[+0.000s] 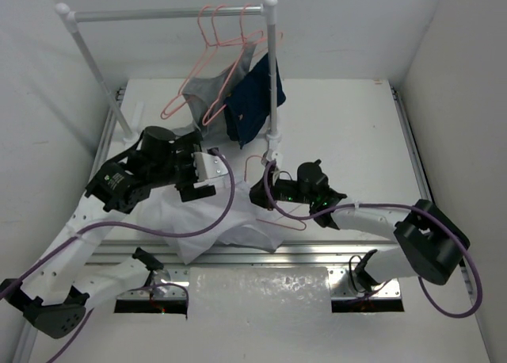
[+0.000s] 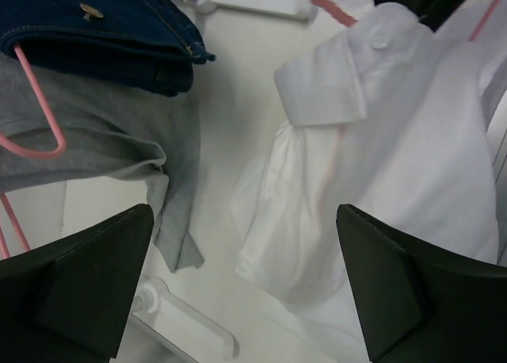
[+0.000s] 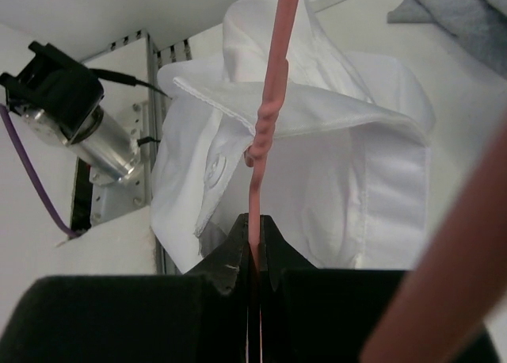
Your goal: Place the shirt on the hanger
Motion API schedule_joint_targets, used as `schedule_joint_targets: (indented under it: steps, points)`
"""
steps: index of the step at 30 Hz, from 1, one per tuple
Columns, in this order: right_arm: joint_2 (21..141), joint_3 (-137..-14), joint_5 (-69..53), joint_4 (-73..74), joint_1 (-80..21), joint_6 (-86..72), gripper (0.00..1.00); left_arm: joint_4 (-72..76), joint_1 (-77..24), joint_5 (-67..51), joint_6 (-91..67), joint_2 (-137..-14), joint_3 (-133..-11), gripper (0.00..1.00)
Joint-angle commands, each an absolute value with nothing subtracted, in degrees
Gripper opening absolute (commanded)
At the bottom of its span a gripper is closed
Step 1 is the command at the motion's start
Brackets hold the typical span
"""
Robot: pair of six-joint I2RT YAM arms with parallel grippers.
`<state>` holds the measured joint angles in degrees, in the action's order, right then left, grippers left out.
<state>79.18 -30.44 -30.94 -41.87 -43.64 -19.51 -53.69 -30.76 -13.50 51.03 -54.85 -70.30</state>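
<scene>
The white shirt point(image 1: 207, 224) lies crumpled on the table between my two grippers. The pink hanger point(image 1: 291, 217) passes into its collar point(image 3: 285, 113), and one wire shows faintly through the fabric point(image 2: 329, 169). My right gripper point(image 3: 255, 248) is shut on the hanger wire point(image 3: 265, 117) just below its twisted neck, at the shirt's collar. Above the shirt's left side my left gripper point(image 2: 242, 244) stands wide open, holding nothing, with the shirt point(image 2: 396, 165) lying below between its fingers point(image 2: 79, 292).
A white pipe rack point(image 1: 273, 70) stands at the back, its foot tubes point(image 2: 186, 323) on the table. A grey garment point(image 2: 103, 141) and a navy garment point(image 2: 103, 30) hang from it on other pink hangers point(image 1: 214, 30). White walls close in both sides.
</scene>
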Motion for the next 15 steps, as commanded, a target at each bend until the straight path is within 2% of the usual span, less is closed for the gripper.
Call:
schedule_joint_targets:
  steps: [1,8,12,13,14,15]
  points:
    - [77.96,-29.71,-33.57,-48.17,-44.65,-17.49,0.00,-51.85,-31.03,-9.84,49.21,-57.39,-69.44,1.00]
    - [76.29,-29.36,-33.14,-46.58,-45.44,-14.94,0.00,-48.87,-30.41,-19.23,52.20,-60.02,-61.44,1.00]
    - [74.27,-28.92,-32.78,-45.00,-45.88,-13.10,0.00,-45.80,-30.50,-20.13,52.64,-61.35,-56.71,0.97]
    - [73.92,-28.57,-32.70,-45.00,-45.88,-12.57,0.00,-43.96,-30.50,-20.04,52.56,-61.52,-55.91,0.89]
    - [73.13,-28.48,-32.78,-45.00,-45.97,-12.48,0.00,-43.25,-30.50,-20.04,51.95,-61.70,-55.38,0.62]
    - [72.86,-28.39,-32.78,-44.65,-46.05,-12.39,0.00,-42.20,-30.41,-20.13,51.42,-61.87,-55.02,0.48]
